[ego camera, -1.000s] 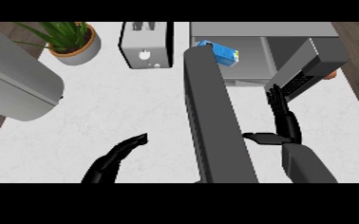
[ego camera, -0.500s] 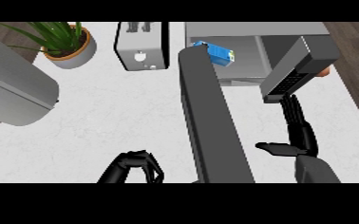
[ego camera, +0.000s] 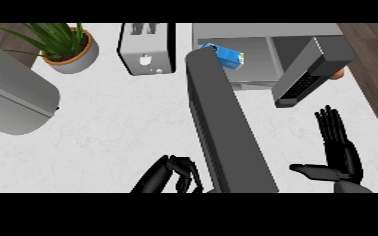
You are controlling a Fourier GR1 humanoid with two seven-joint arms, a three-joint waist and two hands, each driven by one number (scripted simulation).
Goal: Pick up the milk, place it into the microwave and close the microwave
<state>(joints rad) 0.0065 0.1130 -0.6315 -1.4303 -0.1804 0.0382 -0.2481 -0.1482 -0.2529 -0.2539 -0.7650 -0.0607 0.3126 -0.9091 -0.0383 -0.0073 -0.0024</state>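
The milk (ego camera: 230, 58), a blue and white carton, lies inside the microwave (ego camera: 258, 32) at the left of its cavity, and neither hand touches it. The microwave's door (ego camera: 225, 130) stands wide open, a long grey slab running from the carton down to the view's lower edge. My left hand (ego camera: 173, 174) is low in the view, just left of the door, with its fingers curled on nothing. Whether it touches the door I cannot tell. My right hand (ego camera: 337, 150) is at the lower right, open, fingers straight and thumb out, below the microwave's control panel (ego camera: 306, 77).
A silver toaster (ego camera: 148, 47) stands left of the microwave, with a potted plant (ego camera: 68, 50) further left. A large grey rounded object (ego camera: 22, 105) fills the left edge. Something small and orange (ego camera: 338, 73) shows behind the control panel.
My right hand has drawn back from the microwave toward the lower right. My left hand has curled its fingers and shifted right, close to the open door.
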